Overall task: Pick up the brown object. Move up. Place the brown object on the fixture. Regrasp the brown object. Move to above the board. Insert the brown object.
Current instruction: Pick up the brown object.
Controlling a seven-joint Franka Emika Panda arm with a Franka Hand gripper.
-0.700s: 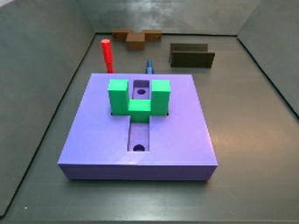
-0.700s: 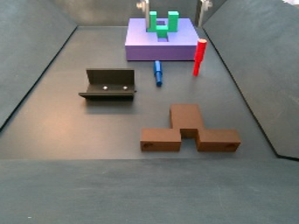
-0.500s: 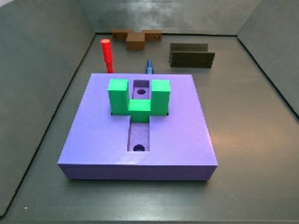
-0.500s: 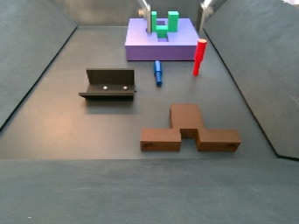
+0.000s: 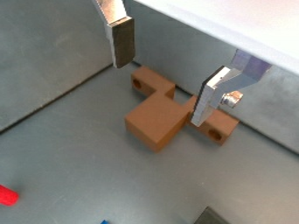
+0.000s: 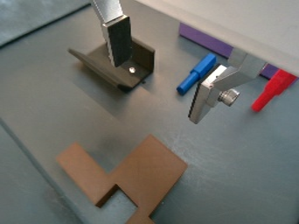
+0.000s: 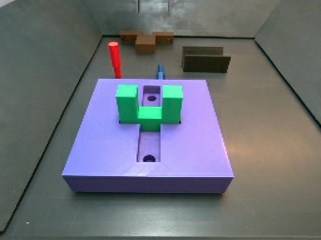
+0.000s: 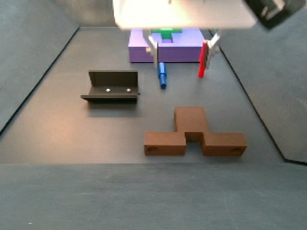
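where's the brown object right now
The brown object lies flat on the floor in a side view, beyond the fixture, untouched below the open tool.

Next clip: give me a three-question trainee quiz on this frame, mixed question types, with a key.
1. True or false: the gripper is closed on the brown object.
2. Which thing lies between the fixture and the red peg in a side view? A) blue peg B) green block C) board
3. Fill in: the brown object lies on the ____.

Key: 1 false, the fingers are open above it; 2 A; 3 floor.
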